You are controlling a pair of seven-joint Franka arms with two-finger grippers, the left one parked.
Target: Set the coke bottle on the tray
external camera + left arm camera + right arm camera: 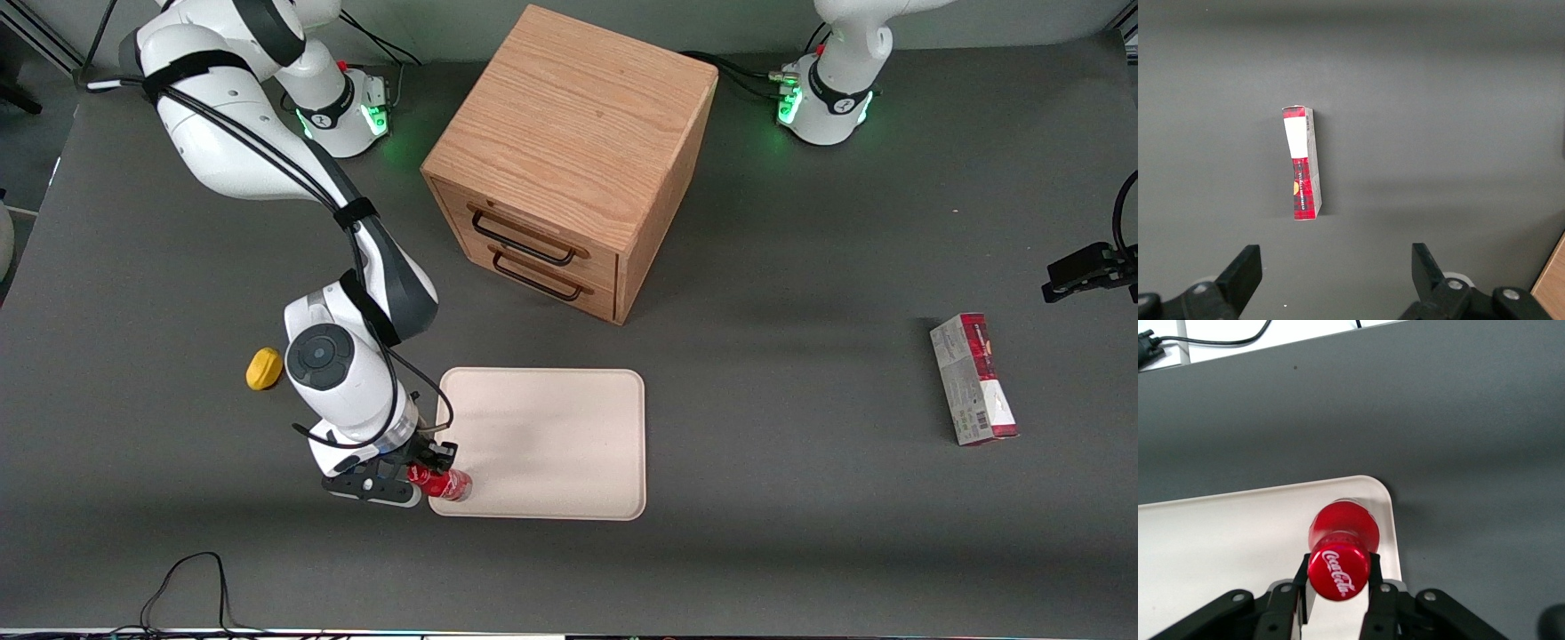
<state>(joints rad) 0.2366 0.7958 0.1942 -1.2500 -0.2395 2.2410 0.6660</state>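
Note:
The coke bottle (447,484) is a small red bottle with a white script logo on its cap. It stands over the corner of the cream tray (551,436) that is nearest the front camera and toward the working arm's end. My right gripper (434,468) is shut on the bottle near its cap. In the right wrist view the gripper (1337,565) has a black finger on each side of the bottle (1339,572), with the tray (1218,533) and its rounded corner beneath. I cannot tell whether the bottle's base touches the tray.
A wooden two-drawer cabinet (569,151) stands farther from the front camera than the tray. A small yellow object (264,368) lies beside my arm. A red-and-grey carton (973,378) lies toward the parked arm's end, also in the left wrist view (1303,163). A black cable (191,569) lies at the table's near edge.

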